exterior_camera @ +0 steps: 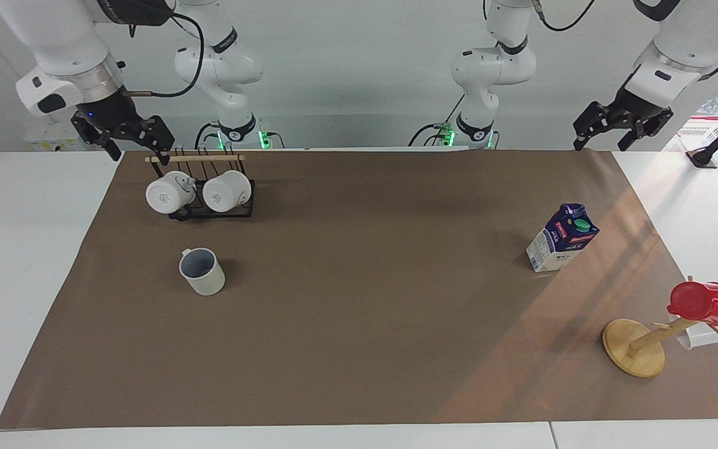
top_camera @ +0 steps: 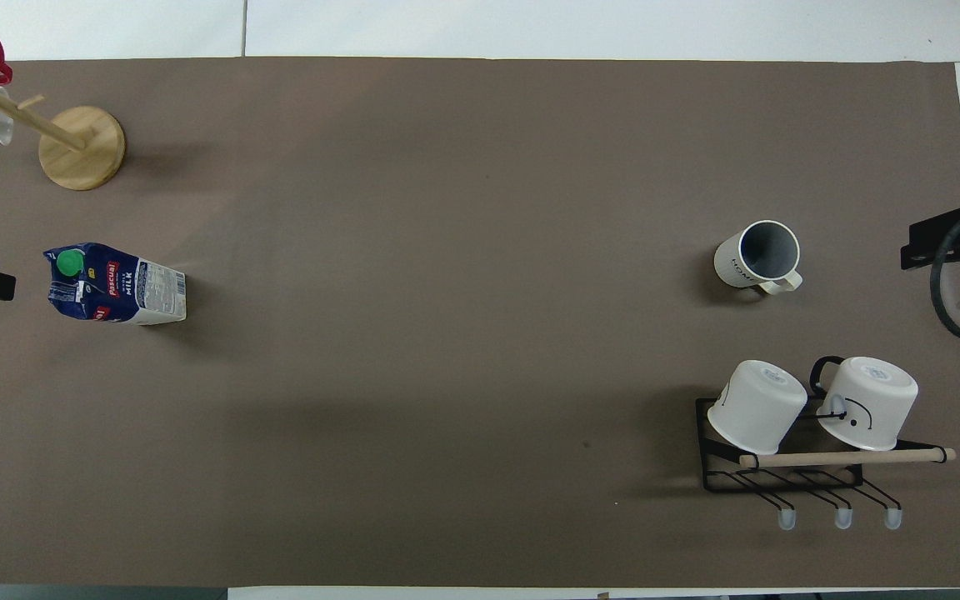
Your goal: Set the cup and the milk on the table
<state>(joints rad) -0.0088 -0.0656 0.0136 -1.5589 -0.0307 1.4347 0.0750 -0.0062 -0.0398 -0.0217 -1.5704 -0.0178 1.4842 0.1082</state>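
Grippers open and empty: right gripper (exterior_camera: 123, 138) upper left of the facing view, left gripper (exterior_camera: 608, 128) upper right.
Cup (exterior_camera: 202, 270) stands left of centre, rigid, probably breakable; grasp rim wall. Milk (exterior_camera: 562, 238) at right, light, crushable; grasp its sides.

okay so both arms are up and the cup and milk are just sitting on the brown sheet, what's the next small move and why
Probably lower the right gripper toward the cup. It hangs open, holding nothing, above the mug rack, and the cup stands upright and untouched on that same end of the table. The left gripper, also open, is raised above the milk's end and could follow.
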